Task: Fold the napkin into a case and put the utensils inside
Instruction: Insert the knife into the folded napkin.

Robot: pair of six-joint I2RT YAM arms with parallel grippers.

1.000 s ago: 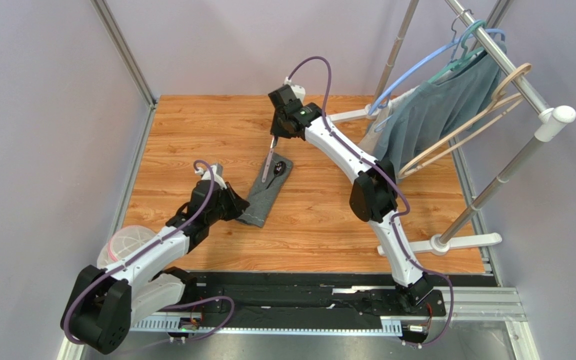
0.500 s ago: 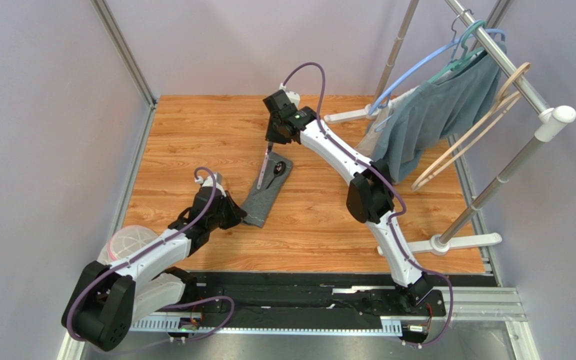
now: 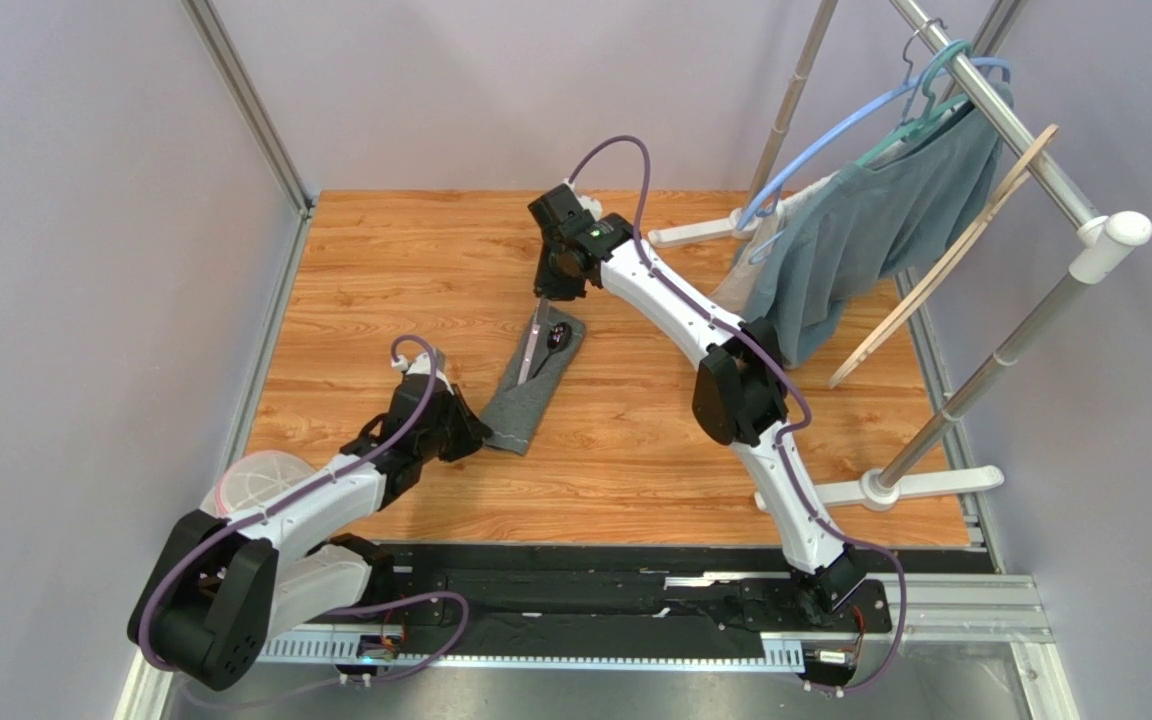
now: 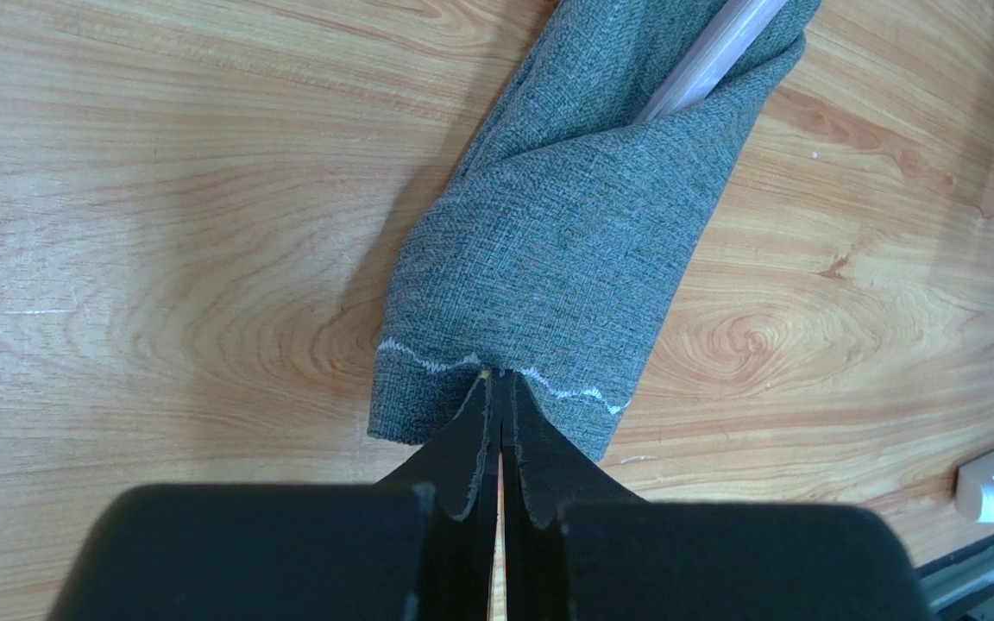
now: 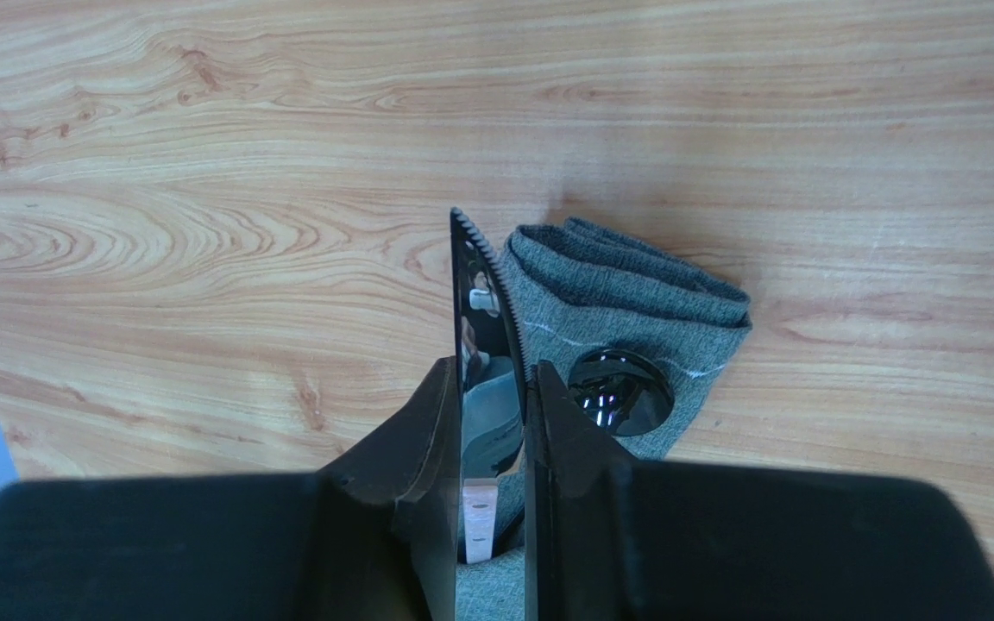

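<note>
The napkin (image 3: pixel 530 387) lies folded into a narrow dark grey case on the wooden table. My left gripper (image 3: pixel 477 431) is shut on its near stitched end (image 4: pixel 500 378), the cloth (image 4: pixel 567 233) stretching away from the fingertips. My right gripper (image 3: pixel 545 288) hovers at the far end, shut on the silver knife (image 5: pixel 483 304), whose serrated blade sticks out past the fingertips (image 5: pixel 491 388). The knife's (image 3: pixel 531 348) pale handle (image 4: pixel 710 58) runs down into the fold. The black spoon's bowl (image 5: pixel 619 392) rests on the napkin's far end (image 5: pixel 632 291), right of the blade.
A white garment rack (image 3: pixel 898 483) stands at the right with a teal-grey garment (image 3: pixel 868 225) and several hangers, one wooden (image 3: pixel 943 255). A pale round bowl (image 3: pixel 252 488) sits by the left arm at the table's near left edge.
The right gripper has shifted nearer with the knife, sliding it along into the folded napkin. The left gripper has kept its grip and edged slightly nearer. The wooden hanger swung.
</note>
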